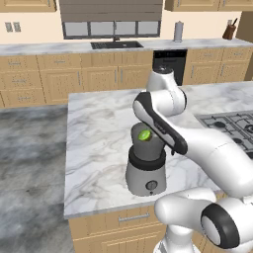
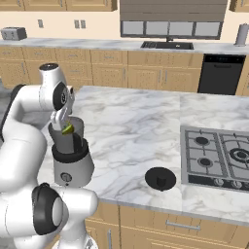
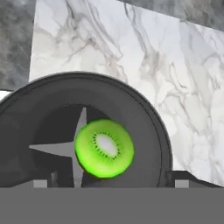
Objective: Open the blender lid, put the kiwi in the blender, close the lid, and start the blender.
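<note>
The blender (image 1: 146, 170) stands near the front edge of the marble island, its jar uncovered. Seen from the hand, the dark jar rim (image 3: 146, 113) rings the silver blades. The kiwi (image 3: 104, 148) is a bright green slice with a pale centre, just inside the jar mouth over the blades; it also shows as the kiwi (image 1: 144, 135) and the kiwi (image 2: 68, 129) at the top of the jar. My gripper (image 2: 63, 119) hangs straight above the jar, open, its fingertips (image 3: 40, 183) set wide and clear of the fruit. The blender lid (image 2: 160, 179) lies flat on the counter to the right of the blender.
A gas hob (image 2: 219, 155) is set into the island at the right. The island's front edge (image 1: 113, 210) runs just before the blender base. A sink (image 1: 116, 44) and a dishwasher (image 1: 169, 62) line the back wall counter.
</note>
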